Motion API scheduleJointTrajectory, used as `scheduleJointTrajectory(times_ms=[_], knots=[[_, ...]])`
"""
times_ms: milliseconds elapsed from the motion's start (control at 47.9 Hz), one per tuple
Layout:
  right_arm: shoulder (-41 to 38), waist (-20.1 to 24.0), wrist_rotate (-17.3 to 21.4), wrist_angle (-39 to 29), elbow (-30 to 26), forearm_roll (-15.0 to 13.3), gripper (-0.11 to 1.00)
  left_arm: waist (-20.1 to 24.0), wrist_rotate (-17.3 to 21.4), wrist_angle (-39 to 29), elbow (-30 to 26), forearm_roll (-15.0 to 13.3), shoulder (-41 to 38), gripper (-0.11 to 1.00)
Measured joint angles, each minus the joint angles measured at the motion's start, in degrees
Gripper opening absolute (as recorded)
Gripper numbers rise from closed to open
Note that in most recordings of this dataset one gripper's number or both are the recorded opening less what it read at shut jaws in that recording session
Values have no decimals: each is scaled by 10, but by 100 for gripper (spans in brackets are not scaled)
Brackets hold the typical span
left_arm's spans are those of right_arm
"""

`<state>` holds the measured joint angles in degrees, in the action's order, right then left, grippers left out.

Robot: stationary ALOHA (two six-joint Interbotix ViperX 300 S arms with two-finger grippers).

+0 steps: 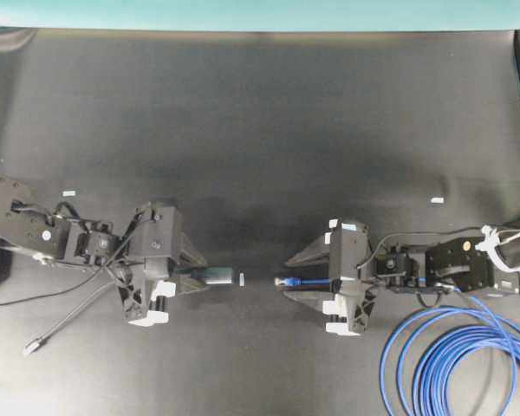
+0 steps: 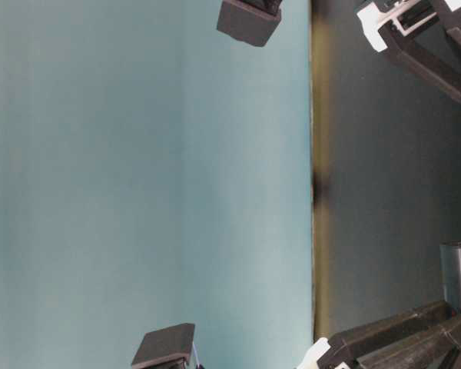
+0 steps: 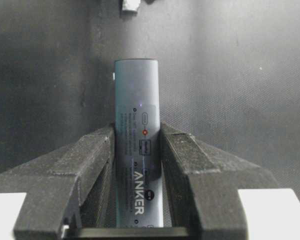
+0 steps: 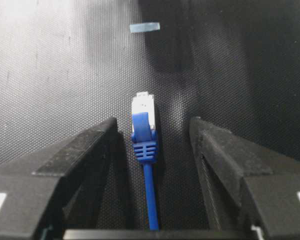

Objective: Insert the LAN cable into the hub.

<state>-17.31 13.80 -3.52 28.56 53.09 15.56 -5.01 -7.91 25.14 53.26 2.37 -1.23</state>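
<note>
**The blue plug lies between the right jaws, pointing at the hub**

The left gripper [image 1: 210, 276] has its jaws shut tight on the hub [image 3: 136, 107]. About half of the grey bar sticks out past the fingertips, toward the middle of the dark mat [image 1: 260, 121]. It is held flat and straight.

The right gripper [image 4: 153, 125] sits over the end of the LAN cable [image 4: 144, 117]. Its jaws are partly open. There is a gap on each side of the plug, so it is not holding it yet. The plug lies on the mat right between the two fingers, a bit nearer the left one. The rest of the blue cable runs back under the arm to a big coil [image 1: 459, 364] by the near right corner.

The plug's long line and the hub's long line match, end to end, with a small gap between them. A bit of white tape [image 1: 241, 279] lies in that gap. The right arm is the one next to the plug, so I think it should squeeze shut first, then slide the plug straight across to the hub
</note>
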Motion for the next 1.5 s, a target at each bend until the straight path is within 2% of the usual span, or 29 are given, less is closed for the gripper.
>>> scheduleJointTrajectory(times_ms=[292, 418, 543, 877, 1024, 1233, 1504], knots=[[12, -1, 1, -19, 0, 0, 47, 0, 0, -5, 0, 0, 0, 28], [29, -1, 1, -41, 1, 0, 36, 0, 0, -9, 0, 0, 0, 28], [45, 0, 1, -78, 1, 0, 13, 0, 0, -10, 0, 0, 0, 28], [50, 0, 1, -88, 0, -1, 13, 0, 1, -10, 0, 0, 0, 28], [78, 3, -1, -132, 0, -3, 13, 0, 1, -11, -1, 0, 0, 28], [144, 19, -33, -221, 5, -6, 13, 0, 8, -47, -20, 0, -3, 28], [163, 4, -64, -241, -17, -7, 13, 0, 11, -75, -46, 0, -4, 28]])
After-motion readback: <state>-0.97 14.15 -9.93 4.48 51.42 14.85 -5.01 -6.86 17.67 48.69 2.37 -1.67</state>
